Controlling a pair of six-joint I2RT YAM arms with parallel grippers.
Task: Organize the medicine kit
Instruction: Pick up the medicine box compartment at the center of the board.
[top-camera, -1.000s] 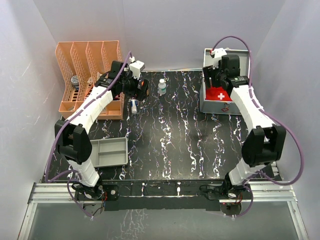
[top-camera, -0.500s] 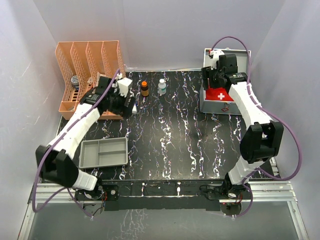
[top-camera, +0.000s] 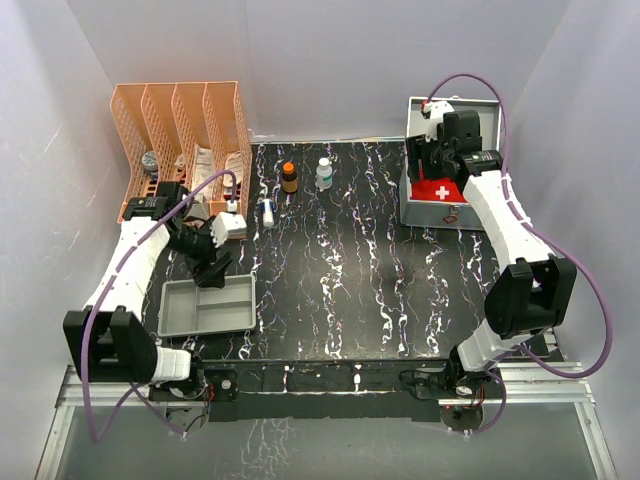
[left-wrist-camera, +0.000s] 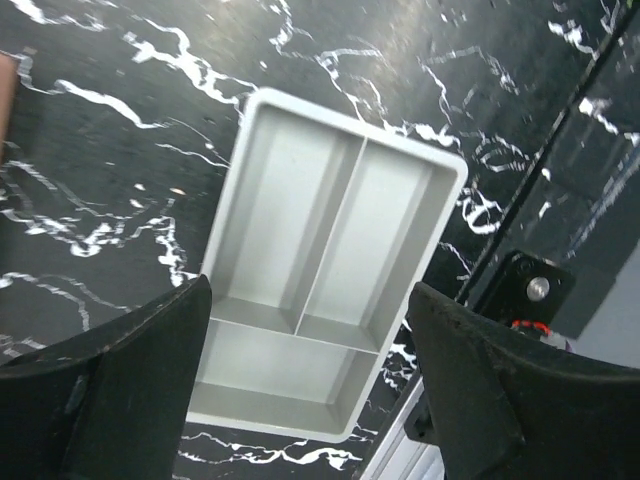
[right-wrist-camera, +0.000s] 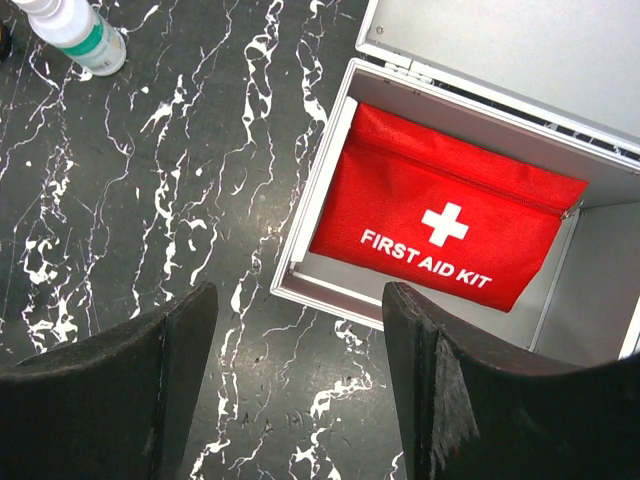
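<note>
The left gripper (left-wrist-camera: 310, 290) hangs with its fingers spread wide apart, and the grey tray (left-wrist-camera: 395, 240) shows between them. The tray is split into two long compartments and one crosswise one. From the top view this gripper (top-camera: 212, 268) sits over the tray's (top-camera: 205, 310) far edge. The tray lies on the black marble table (top-camera: 350, 280) well apart from the metal case (top-camera: 455, 215), at the near left while the case stands at the far right.

The right gripper (right-wrist-camera: 295, 295) is also spread open, its fingers straddling the near left corner of the case (right-wrist-camera: 590, 280) from above without touching it. In the top view it (top-camera: 437, 160) hovers over the left part of the case. The case's lid stands open toward the back wall. A red pouch (right-wrist-camera: 445, 225) with a white cross and the words FIRST AID KIT lies flat inside the case, against its left side.

Left of the case, along the table's far edge, stands a white bottle (top-camera: 324, 173), upright, with a green label visible in the right wrist view (right-wrist-camera: 75, 35). A brown bottle with an orange cap (top-camera: 289, 177) stands just beyond it. A small white and blue tube (top-camera: 267, 212) lies further left of the case and a little nearer. An orange file rack (top-camera: 180, 150) stands farthest from the case, at the far left corner. It holds a few items I cannot identify.
</note>
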